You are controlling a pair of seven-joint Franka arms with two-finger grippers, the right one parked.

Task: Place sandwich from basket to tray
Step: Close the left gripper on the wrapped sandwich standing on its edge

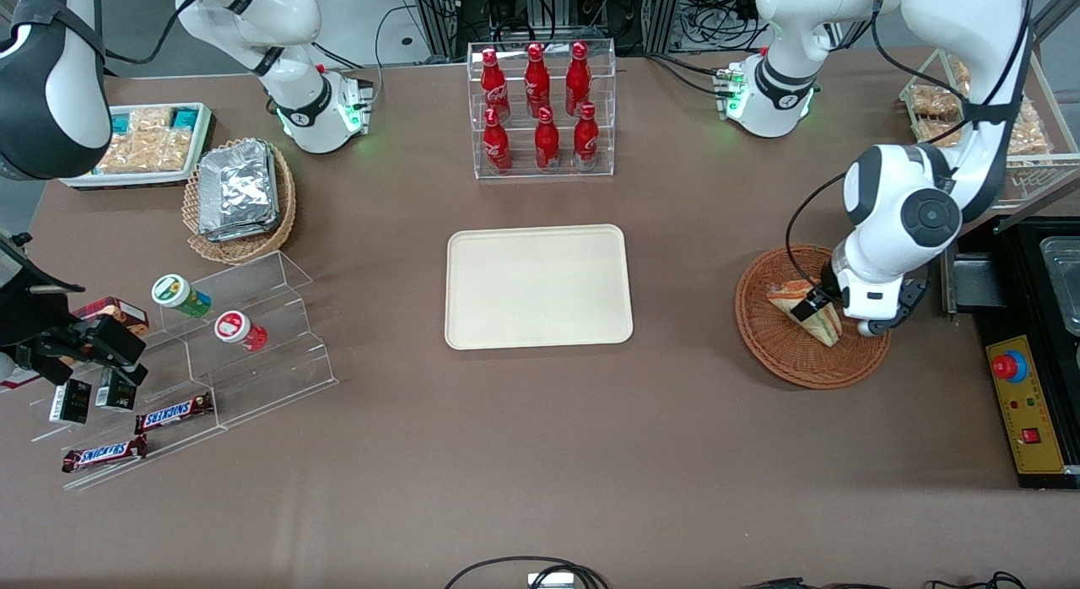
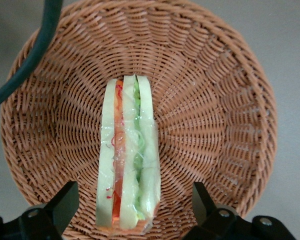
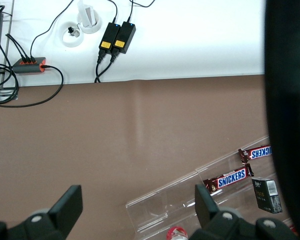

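The sandwich [image 1: 801,306], a wrapped wedge with white bread and green, orange and red layers, lies in the reddish-brown wicker basket [image 1: 776,361] toward the working arm's end of the table. My left gripper [image 1: 831,315] hangs low over the basket, right above the sandwich. In the left wrist view the gripper [image 2: 132,202] is open, one finger [image 2: 65,202] on each side of the sandwich [image 2: 127,160], with a gap to each finger; the basket [image 2: 215,125] fills the view. The cream tray [image 1: 472,251] lies bare at mid-table.
A clear rack of red bottles [image 1: 544,108] stands farther from the camera than the tray. A tan basket with foil packets [image 1: 240,197], a white snack tray [image 1: 143,146] and acrylic steps with Snickers bars [image 1: 173,413] lie toward the parked arm's end. A control box [image 1: 1025,403] flanks the wicker basket.
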